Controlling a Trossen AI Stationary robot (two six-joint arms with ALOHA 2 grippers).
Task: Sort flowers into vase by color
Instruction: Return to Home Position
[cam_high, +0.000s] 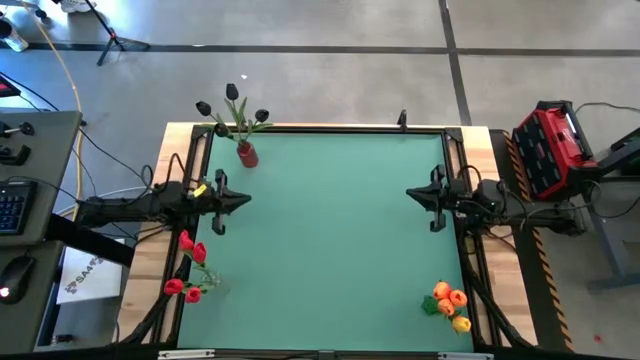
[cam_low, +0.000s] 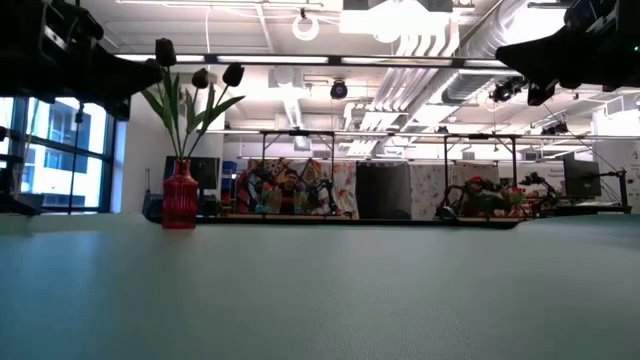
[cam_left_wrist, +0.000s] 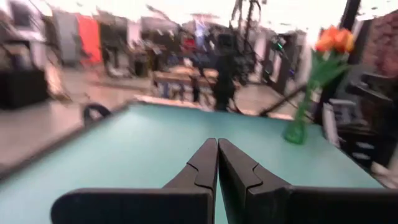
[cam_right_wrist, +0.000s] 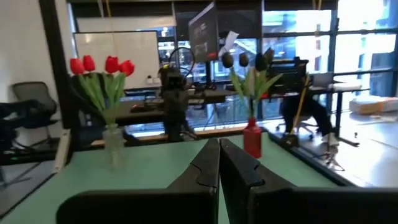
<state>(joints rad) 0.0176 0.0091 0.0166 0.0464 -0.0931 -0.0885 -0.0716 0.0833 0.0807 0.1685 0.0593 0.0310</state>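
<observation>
While the left pincer (cam_high: 244, 200) and right pincer (cam_high: 411, 193) hang closed and empty, the black flowers (cam_high: 237, 112) stand nearer the left.

Left claw (cam_high: 246, 200) and right claw (cam_high: 409, 193) face each other, closed.

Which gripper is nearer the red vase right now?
Left. The left gripper, shut, sits on the red vase's side of the table, a short way from it. The right gripper, also shut, is at the opposite side, much farther off.
</observation>
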